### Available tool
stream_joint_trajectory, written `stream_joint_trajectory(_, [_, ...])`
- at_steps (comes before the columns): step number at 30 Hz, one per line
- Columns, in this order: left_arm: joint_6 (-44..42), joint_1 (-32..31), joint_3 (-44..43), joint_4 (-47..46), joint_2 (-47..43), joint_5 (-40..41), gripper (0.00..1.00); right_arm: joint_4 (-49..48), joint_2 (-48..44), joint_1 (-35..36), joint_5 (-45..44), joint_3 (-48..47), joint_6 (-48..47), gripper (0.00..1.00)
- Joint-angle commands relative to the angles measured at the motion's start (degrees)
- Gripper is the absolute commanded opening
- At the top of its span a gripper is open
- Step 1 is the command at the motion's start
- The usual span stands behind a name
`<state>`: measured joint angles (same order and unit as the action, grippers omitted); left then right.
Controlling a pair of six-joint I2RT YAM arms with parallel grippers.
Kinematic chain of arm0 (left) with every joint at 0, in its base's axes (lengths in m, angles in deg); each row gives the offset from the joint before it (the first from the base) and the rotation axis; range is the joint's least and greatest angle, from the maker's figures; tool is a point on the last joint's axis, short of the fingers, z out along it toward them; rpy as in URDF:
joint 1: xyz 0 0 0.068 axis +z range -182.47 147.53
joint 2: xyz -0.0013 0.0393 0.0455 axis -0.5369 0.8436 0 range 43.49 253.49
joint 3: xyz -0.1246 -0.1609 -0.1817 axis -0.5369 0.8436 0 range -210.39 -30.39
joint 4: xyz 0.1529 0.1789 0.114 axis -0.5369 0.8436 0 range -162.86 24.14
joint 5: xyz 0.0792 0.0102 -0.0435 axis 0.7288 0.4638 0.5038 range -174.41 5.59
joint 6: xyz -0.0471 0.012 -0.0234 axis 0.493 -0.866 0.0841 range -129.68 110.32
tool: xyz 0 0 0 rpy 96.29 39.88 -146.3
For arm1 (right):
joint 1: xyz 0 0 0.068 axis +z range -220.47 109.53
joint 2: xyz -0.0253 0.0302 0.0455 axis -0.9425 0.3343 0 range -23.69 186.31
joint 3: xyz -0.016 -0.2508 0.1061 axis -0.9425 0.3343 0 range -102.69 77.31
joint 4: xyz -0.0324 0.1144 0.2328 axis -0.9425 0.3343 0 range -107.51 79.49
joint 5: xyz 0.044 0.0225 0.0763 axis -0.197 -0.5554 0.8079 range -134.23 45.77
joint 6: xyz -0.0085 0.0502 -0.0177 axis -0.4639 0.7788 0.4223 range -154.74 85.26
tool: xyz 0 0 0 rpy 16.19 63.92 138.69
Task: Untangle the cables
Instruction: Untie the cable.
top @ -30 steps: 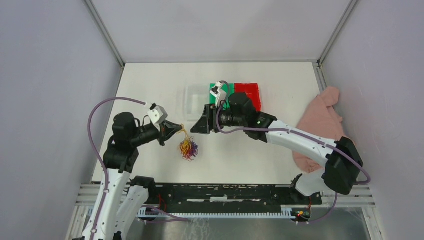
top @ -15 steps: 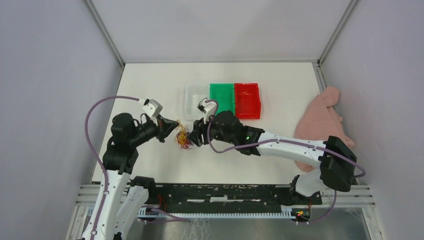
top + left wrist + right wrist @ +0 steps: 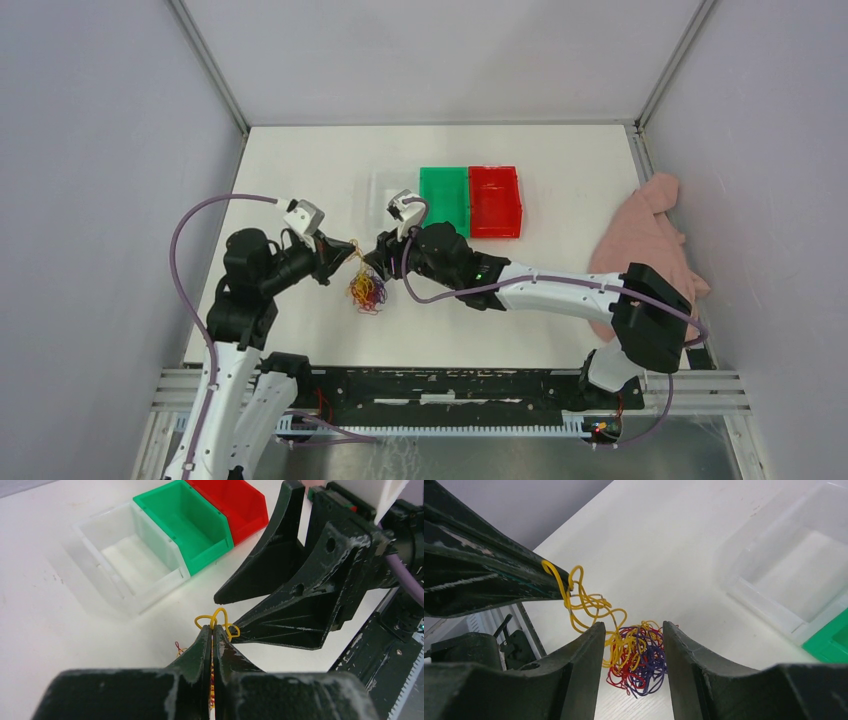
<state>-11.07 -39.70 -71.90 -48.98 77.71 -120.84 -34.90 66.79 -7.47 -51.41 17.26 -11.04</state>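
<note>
The cables (image 3: 366, 290) are one tangled ball of yellow, red and dark purple wire, hanging just above the white table. My left gripper (image 3: 352, 253) is shut on a yellow loop (image 3: 218, 621) at the top of the tangle. My right gripper (image 3: 374, 262) is open right beside it. In the right wrist view its two fingers (image 3: 586, 650) stand either side of the ball (image 3: 639, 657) without gripping it. The yellow strand (image 3: 574, 597) runs up to the left gripper's tips.
A clear bin (image 3: 388, 195), a green bin (image 3: 444, 198) and a red bin (image 3: 495, 200) stand in a row behind the grippers. A pink cloth (image 3: 645, 240) lies at the right edge. Grey walls close in both sides.
My right gripper has swung from near the bins leftward and down to the tangle, and now straddles it. The left gripper has kept its hold and stayed at about the same height.
</note>
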Motion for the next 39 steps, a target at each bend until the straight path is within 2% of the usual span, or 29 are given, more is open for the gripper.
stream_joint_trajectory(1, [-0.69, -0.02, 0.83, -1.91, -0.63, 0.62, 0.03, -5.24, -0.01, 0.45, 0.56, -2.65, -0.23, 0.52])
stream_joint_trajectory(10, [-4.58, -0.02, 2.22, -1.61, -1.4, 1.11, 0.03, -4.07, 0.14, 0.38, 3.48, -1.78, 1.97, 0.51])
stream_joint_trajectory(15, [-6.27, 0.02, 2.4, -0.61, -1.65, 0.58, 0.03, -6.51, 0.34, 0.45, 4.28, -0.36, 4.14, 0.51])
stream_joint_trajectory(24, [-8.81, -0.02, 2.89, 0.29, -2.78, -0.13, 0.03, -5.21, -2.66, 0.44, 6.04, 1.82, 6.49, 0.61])
stream_joint_trajectory(31, [-7.5, 0.0, 2.09, 0.25, -2.62, -0.99, 0.03, -5.06, -5.88, 0.42, 4.02, 3.94, 6.24, 0.58])
stream_joint_trajectory(39, [-5.13, -0.06, 0.68, 0.03, -2.01, -1.06, 0.03, -5.67, -2.02, 0.44, 3.74, -0.36, 5.39, 0.54])
